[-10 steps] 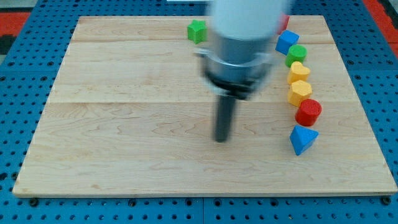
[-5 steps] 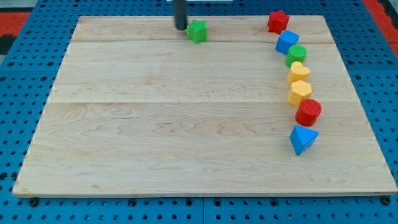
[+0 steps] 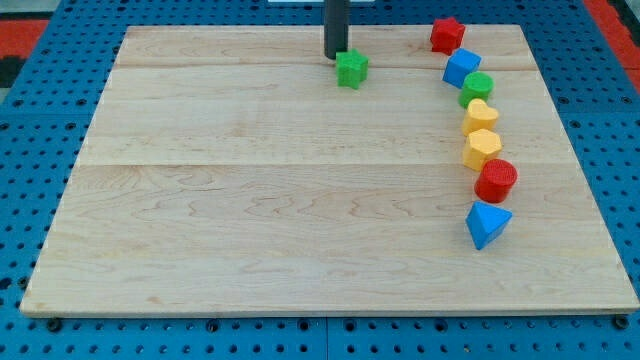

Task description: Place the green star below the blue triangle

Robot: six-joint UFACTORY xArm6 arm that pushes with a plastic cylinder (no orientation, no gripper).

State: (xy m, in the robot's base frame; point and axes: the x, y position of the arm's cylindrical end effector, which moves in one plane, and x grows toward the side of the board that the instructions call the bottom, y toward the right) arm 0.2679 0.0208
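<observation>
1. The green star (image 3: 351,69) sits near the top of the wooden board (image 3: 250,200), a bit right of the middle.
2. My tip (image 3: 335,56) is right at the star's upper left corner. It looks like it is touching, but I cannot be sure.
3. There are no jaws here. The arm ends in a plain dark rod, so it can only push, not grab.
4. The blue triangle (image 3: 487,222) is far away, low on the view's right. It is at the bottom of a curved row of blocks.
5. That row goes, from the top: red star (image 3: 447,34), blue block (image 3: 462,67), green round block (image 3: 478,87), two yellow blocks (image 3: 481,137), and a red round block (image 3: 496,180).
6. I think the star is small, light and hard. It should slide easily on the smooth wood.
7. Its points may make it spin or slip off the rod. Pushing at the middle of one side should keep it straight.
8. The star must end up under the triangle, so most of the job is not done yet.
</observation>
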